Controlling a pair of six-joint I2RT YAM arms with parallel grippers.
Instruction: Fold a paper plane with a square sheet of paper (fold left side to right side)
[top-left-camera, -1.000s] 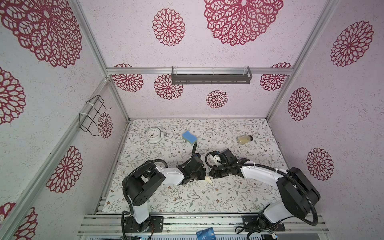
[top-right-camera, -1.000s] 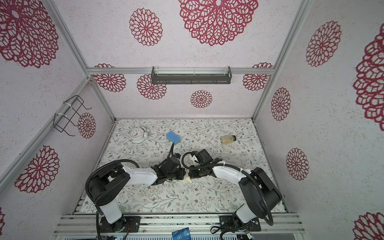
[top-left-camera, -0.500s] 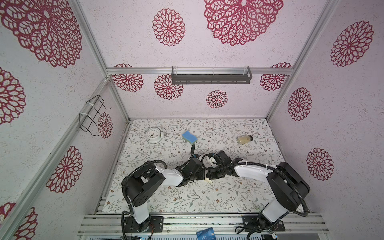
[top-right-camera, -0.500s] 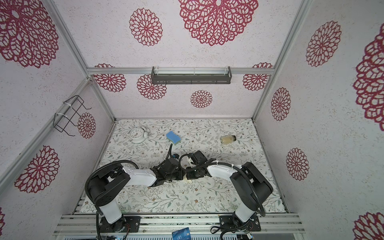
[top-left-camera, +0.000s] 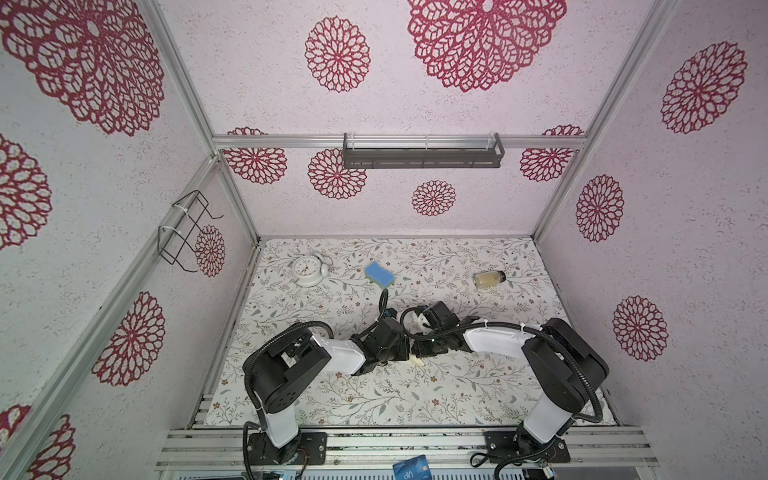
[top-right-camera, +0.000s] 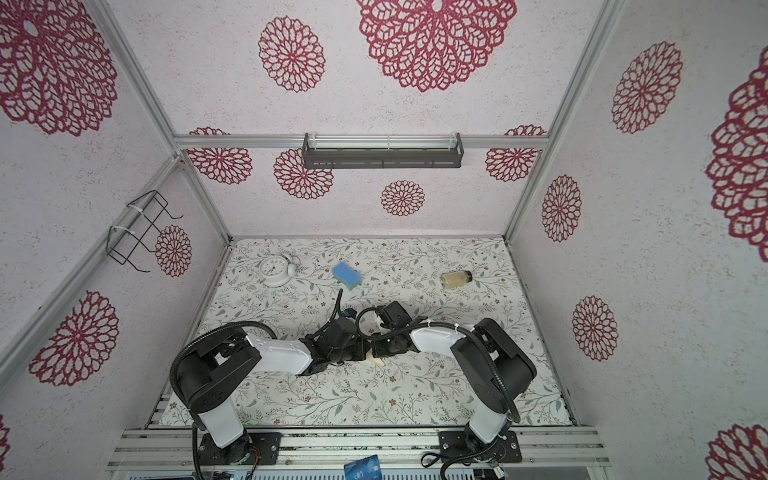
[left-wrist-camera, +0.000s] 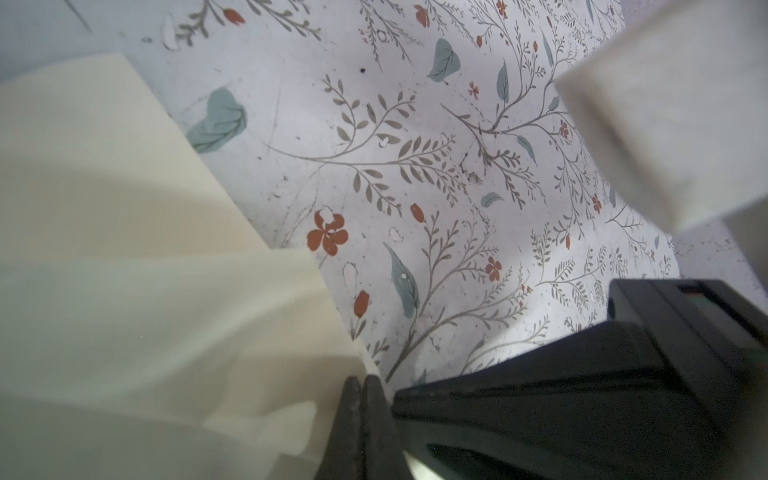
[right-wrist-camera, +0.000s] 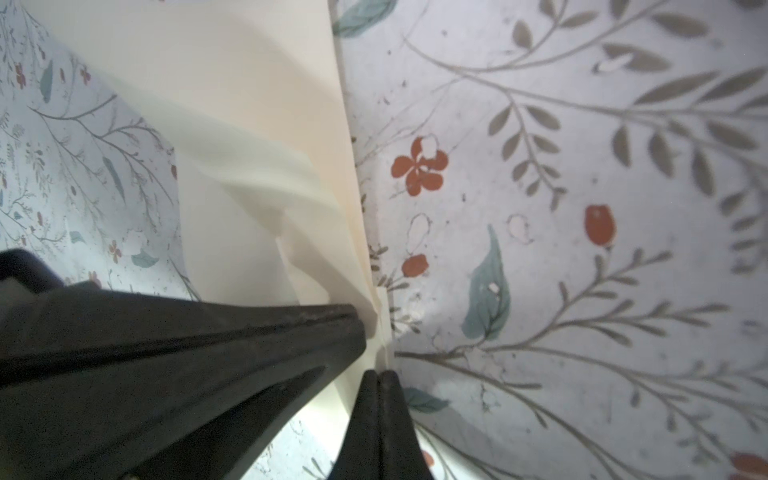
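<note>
Tips closed, meeting at the paper plane (right-wrist-camera: 270, 104).
Left gripper (left-wrist-camera: 363, 382) and right gripper (right-wrist-camera: 378, 376): jaws together, tips touching its layered edge; whether either pinches paper, cannot tell.

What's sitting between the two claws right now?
An edge of the folded paper, shown in the right wrist view; left claw and right claw are both shut.
</note>
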